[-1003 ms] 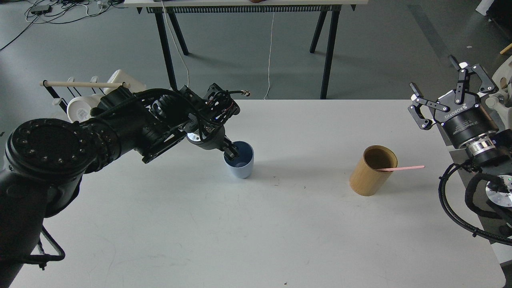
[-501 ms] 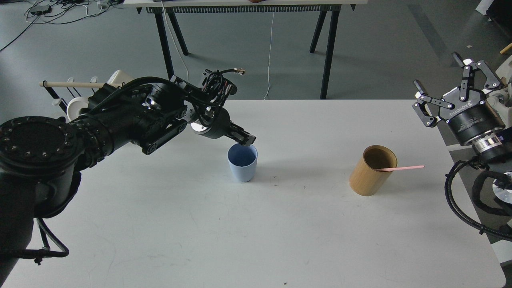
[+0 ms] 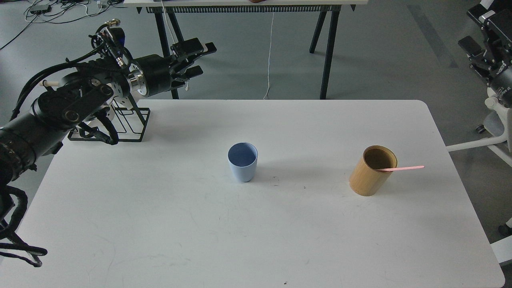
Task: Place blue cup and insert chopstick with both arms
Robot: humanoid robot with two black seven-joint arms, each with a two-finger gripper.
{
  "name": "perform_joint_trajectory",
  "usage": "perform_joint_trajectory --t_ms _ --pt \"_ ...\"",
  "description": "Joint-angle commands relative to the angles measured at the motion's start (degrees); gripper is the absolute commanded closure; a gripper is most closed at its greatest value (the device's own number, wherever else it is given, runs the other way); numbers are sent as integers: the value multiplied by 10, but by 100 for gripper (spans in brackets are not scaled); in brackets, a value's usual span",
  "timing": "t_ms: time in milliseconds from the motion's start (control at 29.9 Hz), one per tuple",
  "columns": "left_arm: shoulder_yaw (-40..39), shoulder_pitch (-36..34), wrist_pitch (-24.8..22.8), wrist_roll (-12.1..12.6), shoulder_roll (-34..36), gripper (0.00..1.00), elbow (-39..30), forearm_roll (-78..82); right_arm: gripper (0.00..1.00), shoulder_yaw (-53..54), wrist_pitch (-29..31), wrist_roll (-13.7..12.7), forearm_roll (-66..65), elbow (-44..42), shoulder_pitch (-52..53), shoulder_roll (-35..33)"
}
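The blue cup stands mid-worktop, the thin, light, probably slippery chopstick leans toward 3 o'clock from the wooden cylinder, best pinched near its free end; left claw open and empty, right claw's state unclear.

Pale blue cup, pink chopstick, tan wooden cylinder, white table.
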Motion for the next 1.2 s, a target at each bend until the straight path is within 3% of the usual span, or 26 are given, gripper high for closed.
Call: perform_joint_trajectory --t_ms 0,33,201,468,835,969,1170 --pt "-106 61 0 0 27 2 -52 -52 8 -12 -143 0 -145 47 -57 -21" --pt "-124 75 0 0 35 2 -67 -53 8 -17 -166 0 -176 59 -72 -31" --pt "-167 113 0 0 54 2 -127 -54 8 -23 -166 0 -230 66 -143 -36" --pt "-166 128 0 0 40 2 -133 -54 9 -20 -166 0 -318 63 -218 34" --pt "-166 154 0 0 36 2 -132 -51 9 -22 -166 0 -361 24 -259 69" --pt "-167 157 0 0 36 2 -131 -51 15 -22 -166 0 -367 12 -259 90" --pt "-167 158 0 0 37 2 -127 -51 32 -22 -166 0 -367 4 -258 96"
